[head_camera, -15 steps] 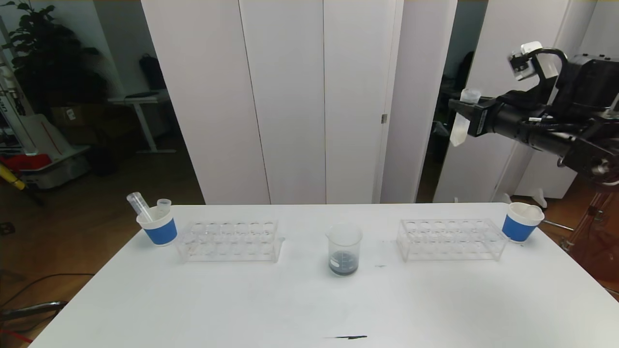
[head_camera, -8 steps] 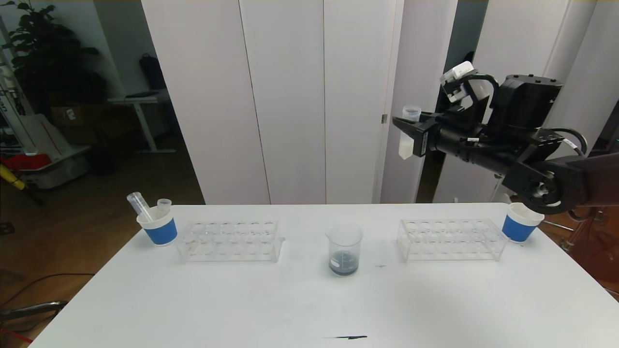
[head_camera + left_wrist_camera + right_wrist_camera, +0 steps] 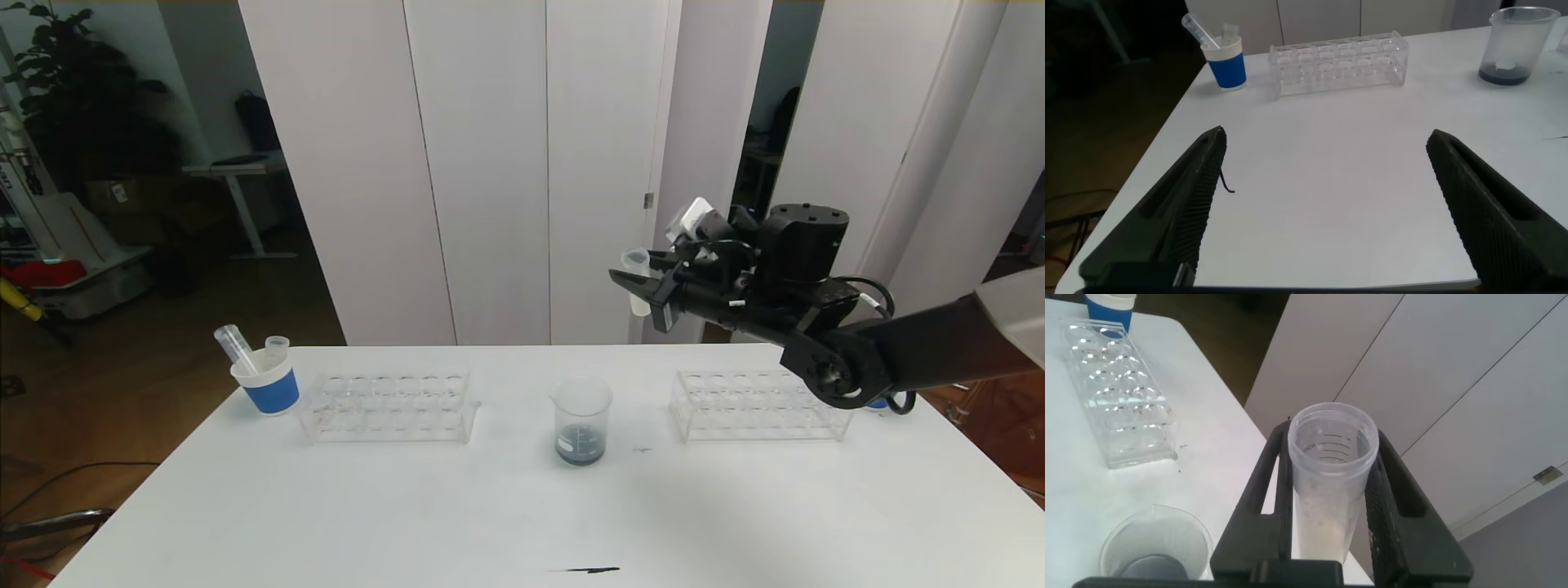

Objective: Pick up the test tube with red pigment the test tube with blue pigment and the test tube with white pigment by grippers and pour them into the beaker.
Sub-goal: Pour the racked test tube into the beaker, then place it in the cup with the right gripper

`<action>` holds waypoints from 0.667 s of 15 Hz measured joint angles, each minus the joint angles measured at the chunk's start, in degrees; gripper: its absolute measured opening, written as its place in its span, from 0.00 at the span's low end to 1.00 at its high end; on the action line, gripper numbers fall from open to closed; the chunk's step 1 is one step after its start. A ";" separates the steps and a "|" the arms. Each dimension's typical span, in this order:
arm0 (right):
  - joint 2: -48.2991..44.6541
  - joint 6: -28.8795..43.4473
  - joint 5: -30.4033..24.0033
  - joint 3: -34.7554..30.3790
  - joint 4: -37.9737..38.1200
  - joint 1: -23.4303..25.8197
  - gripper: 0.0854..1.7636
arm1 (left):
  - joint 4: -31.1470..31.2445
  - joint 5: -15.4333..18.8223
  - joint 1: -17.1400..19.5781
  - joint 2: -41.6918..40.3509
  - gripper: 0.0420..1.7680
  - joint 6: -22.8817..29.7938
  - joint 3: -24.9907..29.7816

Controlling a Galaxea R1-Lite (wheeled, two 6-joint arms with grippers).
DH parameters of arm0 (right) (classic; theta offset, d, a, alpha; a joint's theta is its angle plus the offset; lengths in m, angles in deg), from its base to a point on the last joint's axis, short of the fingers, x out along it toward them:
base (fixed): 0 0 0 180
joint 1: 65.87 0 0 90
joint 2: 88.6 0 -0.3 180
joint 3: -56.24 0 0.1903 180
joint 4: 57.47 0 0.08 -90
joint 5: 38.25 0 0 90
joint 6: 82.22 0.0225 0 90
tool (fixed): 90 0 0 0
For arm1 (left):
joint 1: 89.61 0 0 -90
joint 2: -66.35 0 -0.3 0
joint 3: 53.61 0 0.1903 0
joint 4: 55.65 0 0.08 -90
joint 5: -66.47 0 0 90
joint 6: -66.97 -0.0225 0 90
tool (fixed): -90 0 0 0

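The table [image 3: 490,523] lay well below the right gripper [image 3: 633,282], with one rack [image 3: 759,404] below and to its right and another rack [image 3: 384,407] far to its left beside a cup [image 3: 268,384]. The beaker [image 3: 581,420], dark liquid at its bottom, stood below the gripper and slightly to its left. The right gripper was clamped on the white tube [image 3: 1327,486], held upright, while the left gripper [image 3: 1323,204] hung spread wide above the table's near left part.
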 joint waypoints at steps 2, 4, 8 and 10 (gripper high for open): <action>0.79 -2.73 -0.26 -1.05 -1.46 -0.23 0.30 | -0.02 0.00 0.00 0.00 0.99 0.02 0.00; 1.52 -7.47 -1.41 -2.32 -3.07 -0.52 0.30 | 0.00 0.00 0.00 0.02 0.99 0.05 0.00; 3.50 -18.77 -6.40 -2.61 -2.93 -0.91 0.30 | -0.02 0.00 0.00 0.05 0.99 0.02 0.00; 4.61 -23.25 -6.62 -1.57 -2.18 -1.22 0.30 | -0.02 0.00 0.00 0.07 0.99 0.02 0.00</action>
